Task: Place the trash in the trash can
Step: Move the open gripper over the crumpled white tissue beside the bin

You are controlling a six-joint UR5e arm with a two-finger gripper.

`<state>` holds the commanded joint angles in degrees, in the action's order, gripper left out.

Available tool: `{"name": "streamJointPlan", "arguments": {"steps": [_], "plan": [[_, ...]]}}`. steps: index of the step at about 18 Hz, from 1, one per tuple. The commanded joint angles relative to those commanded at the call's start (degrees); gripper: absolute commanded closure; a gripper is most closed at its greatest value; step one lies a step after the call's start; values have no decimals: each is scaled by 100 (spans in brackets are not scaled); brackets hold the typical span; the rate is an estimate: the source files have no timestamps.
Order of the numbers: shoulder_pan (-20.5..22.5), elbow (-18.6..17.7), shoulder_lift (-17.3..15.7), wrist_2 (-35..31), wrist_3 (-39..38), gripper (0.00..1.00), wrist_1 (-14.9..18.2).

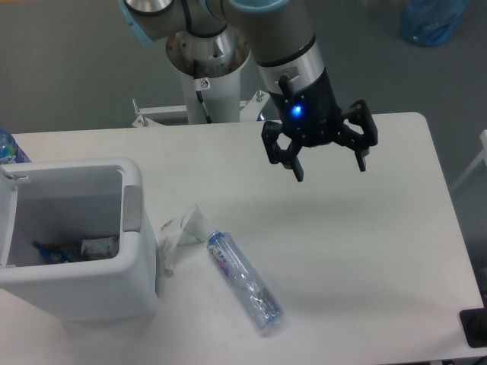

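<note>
Hanging above the far half of the white table [365, 251], the gripper [329, 169] has its two black fingers spread wide with nothing between them — a blue light glows on its black body just below the silver wrist of the arm [278, 34]. It is well apart from the trash, which lies nearer the front edge.

A clear plastic bottle [243, 280] lies on its side on the tabletop, its blue-and-red label toward the end closest to the bin and its other end pointing toward the front right. A crumpled white paper sheet [179, 232] sits between the bottle's labelled end and the trash can, touching or nearly touching the bottle and just beside the bin wall.

The trash can [72, 285] — a white boxy bin with rounded corners — stands at the left side of the table with its top open and a grey tab [132, 207] on the side facing the paper. Inside, at the bottom, some wrappers [76, 249] can be seen, though what they are exactly is hard to tell. The arm's white pedestal [207, 87] stands behind the table's far edge.
</note>
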<state>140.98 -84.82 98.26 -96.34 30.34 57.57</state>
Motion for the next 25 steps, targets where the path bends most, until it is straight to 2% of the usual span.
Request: {"name": "streamJointPlan", "arguments": {"steps": [6, 9, 12, 16, 22, 25], "plan": [[97, -18, 0, 457, -292, 0, -53], [88, -35, 9, 730, -827, 0, -115], [35, -114, 9, 731, -732, 0, -62], [-44, -640, -157, 748, 443, 0, -44], [-211, -1633, -413, 757, 1762, 0, -44], [-342, -2003, -448, 748, 2334, 0, -44]]}}
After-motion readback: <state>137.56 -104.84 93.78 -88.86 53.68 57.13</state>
